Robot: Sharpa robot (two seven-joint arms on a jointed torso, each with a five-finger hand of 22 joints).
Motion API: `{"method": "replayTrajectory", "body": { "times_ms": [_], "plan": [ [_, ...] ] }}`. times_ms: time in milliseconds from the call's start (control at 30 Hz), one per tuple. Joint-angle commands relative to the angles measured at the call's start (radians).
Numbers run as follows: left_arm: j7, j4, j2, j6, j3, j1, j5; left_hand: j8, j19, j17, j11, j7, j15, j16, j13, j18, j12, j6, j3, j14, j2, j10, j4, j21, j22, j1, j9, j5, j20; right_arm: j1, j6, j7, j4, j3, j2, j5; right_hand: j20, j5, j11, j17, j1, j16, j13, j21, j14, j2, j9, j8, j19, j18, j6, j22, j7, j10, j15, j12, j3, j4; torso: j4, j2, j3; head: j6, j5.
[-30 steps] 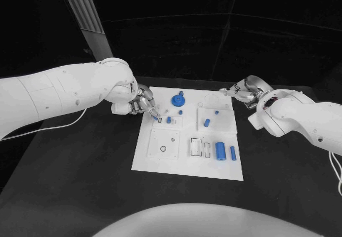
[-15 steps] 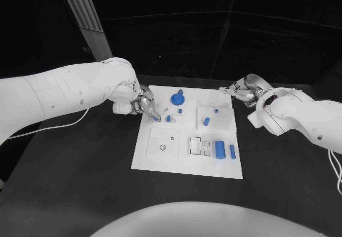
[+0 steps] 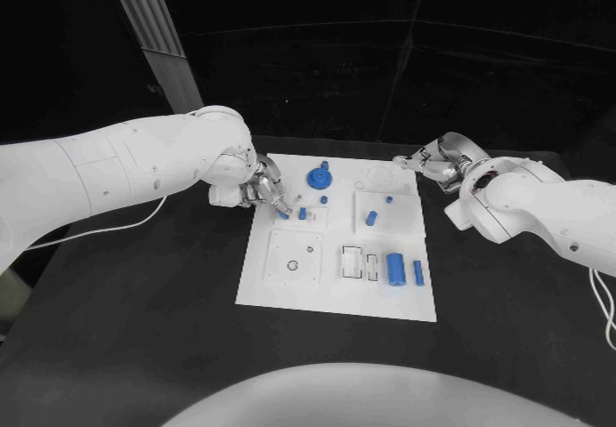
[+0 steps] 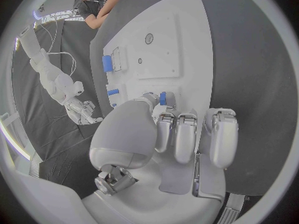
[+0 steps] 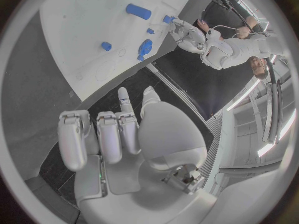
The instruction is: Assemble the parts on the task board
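The white task board lies in the middle of the black table. My left hand hangs over the board's far left edge and pinches a small blue part at its fingertips, just left of a standing blue peg. In the left wrist view the blue part sits at the tips of the left hand, low over the board. My right hand hovers off the board's far right corner, fingers curled, holding nothing. The right wrist view shows that hand empty.
On the board are a round blue piece at the far side, a short blue part in the middle, two blue cylinders at the near right and white blocks beside them. A cable runs along the table's left.
My left hand has edged slightly further over the board with the blue part, closer to the standing peg. The right hand has stayed in place.
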Motion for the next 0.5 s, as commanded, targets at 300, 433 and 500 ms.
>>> {"method": "replayTrajectory", "body": {
  "times_ms": [300,433,500],
  "plan": [
    [-0.021,-0.006,0.006,0.001,0.000,-0.001,0.000,0.003,0.064,0.263,-0.002,0.003,-0.007,-0.005,0.263,0.006,0.002,-0.008,0.010,0.106,0.013,0.104,-0.001,-0.006,0.246,0.002,0.001,-0.008,-0.007,0.002,0.002,0.005,0.002,0.000,0.001,0.000,-0.005,0.006,-0.003,0.263,0.002,0.002,0.262,0.003,0.104,0.005,0.002,0.004,0.105,-0.007,-0.005,0.263,0.000,0.106,-0.004,0.002,-0.006,0.000,-0.0004,0.000,0.0002,-0.002,0.000],
    [-0.017,-0.009,0.008,-0.002,0.000,-0.002,-0.019,0.003,0.063,0.263,-0.002,0.003,-0.007,-0.005,0.263,0.007,0.002,-0.009,0.011,0.106,0.013,0.104,-0.001,-0.007,0.246,0.002,0.001,-0.009,-0.007,0.002,0.003,0.004,0.002,0.000,0.001,0.000,-0.005,0.006,-0.003,0.263,0.002,0.002,0.262,0.003,0.104,0.005,0.002,0.004,0.105,-0.007,-0.005,0.263,0.000,0.106,-0.004,0.002,-0.006,0.000,0.0004,0.000,-0.0001,-0.001,-0.002],
    [-0.016,-0.010,0.009,-0.003,0.000,-0.003,-0.024,0.003,0.063,0.263,-0.002,0.003,-0.007,-0.005,0.263,0.007,0.002,-0.009,0.012,0.106,0.014,0.104,-0.001,-0.007,0.246,0.002,0.001,-0.009,-0.007,0.002,0.002,0.004,0.002,0.000,0.001,0.000,-0.005,0.006,-0.003,0.263,0.002,0.002,0.262,0.003,0.104,0.005,0.002,0.004,0.105,-0.007,-0.005,0.263,0.000,0.106,-0.004,0.002,-0.006,0.000,0.0005,0.000,0.0000,-0.002,-0.002]
  ]
}}
